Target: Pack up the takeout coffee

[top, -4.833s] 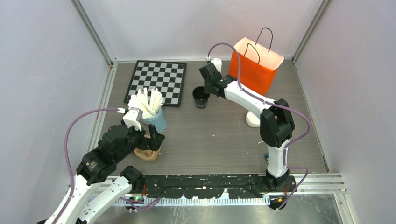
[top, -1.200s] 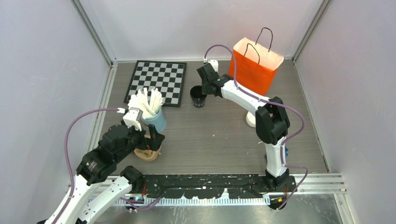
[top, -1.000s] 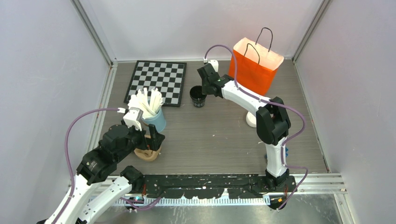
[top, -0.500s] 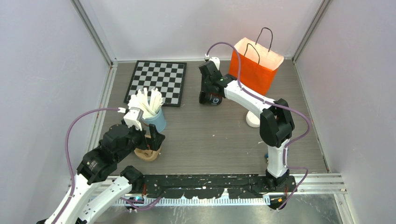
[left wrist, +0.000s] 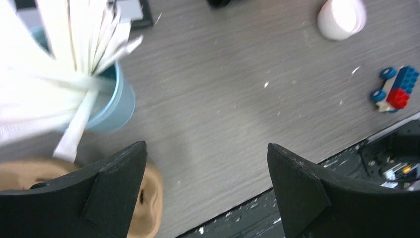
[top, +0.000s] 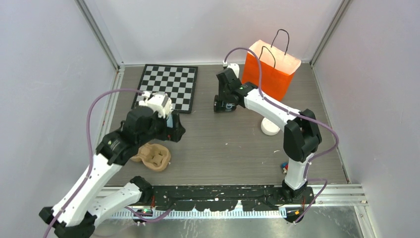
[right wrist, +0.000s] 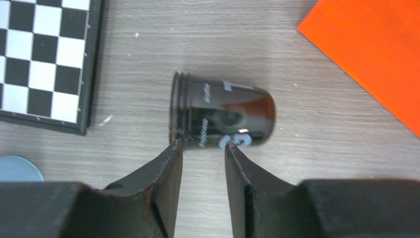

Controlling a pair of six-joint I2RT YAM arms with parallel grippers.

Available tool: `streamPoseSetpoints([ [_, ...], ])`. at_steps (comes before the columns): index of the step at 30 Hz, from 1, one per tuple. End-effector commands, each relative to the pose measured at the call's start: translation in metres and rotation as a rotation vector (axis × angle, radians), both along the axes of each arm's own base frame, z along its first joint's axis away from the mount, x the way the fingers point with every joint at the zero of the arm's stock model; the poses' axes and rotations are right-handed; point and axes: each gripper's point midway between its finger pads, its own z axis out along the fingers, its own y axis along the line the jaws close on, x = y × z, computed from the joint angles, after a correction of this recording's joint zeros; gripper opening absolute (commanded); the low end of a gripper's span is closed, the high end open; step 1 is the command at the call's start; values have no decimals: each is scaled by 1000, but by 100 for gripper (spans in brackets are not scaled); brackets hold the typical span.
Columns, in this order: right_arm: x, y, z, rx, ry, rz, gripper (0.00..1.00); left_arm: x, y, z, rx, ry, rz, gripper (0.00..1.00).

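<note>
A black takeout coffee cup (top: 224, 105) with no lid lies on its side on the table, left of the orange bag. In the right wrist view the cup (right wrist: 223, 118) has its rim to the left and its base to the right. My right gripper (right wrist: 203, 147) has its jaws a little apart with nothing between them, and the tips are still some way above the cup. In the top view my right gripper (top: 225, 99) hangs over the cup. My left gripper (left wrist: 206, 148) is open wide and empty, above bare table beside the light-blue cup (left wrist: 115, 104).
An orange paper bag (top: 271, 69) stands open at the back right. A white lid (top: 270, 128) lies near the right arm. A chessboard (top: 166, 87), a tan pulp cup carrier (top: 154, 156), white sticks (left wrist: 69, 54) and a small toy brick car (left wrist: 396, 90) also lie about.
The black cup has gone from upright to lying on its side, and my right gripper has parted its jaws. My left arm has shifted a little and risen slightly.
</note>
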Motion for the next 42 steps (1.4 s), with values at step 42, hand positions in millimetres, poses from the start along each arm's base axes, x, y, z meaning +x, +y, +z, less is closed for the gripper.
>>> streamPoseSetpoints([
  [42,-153,-103,155,265,-352,82,73,236,-187,-108,-356,43,-265,54],
])
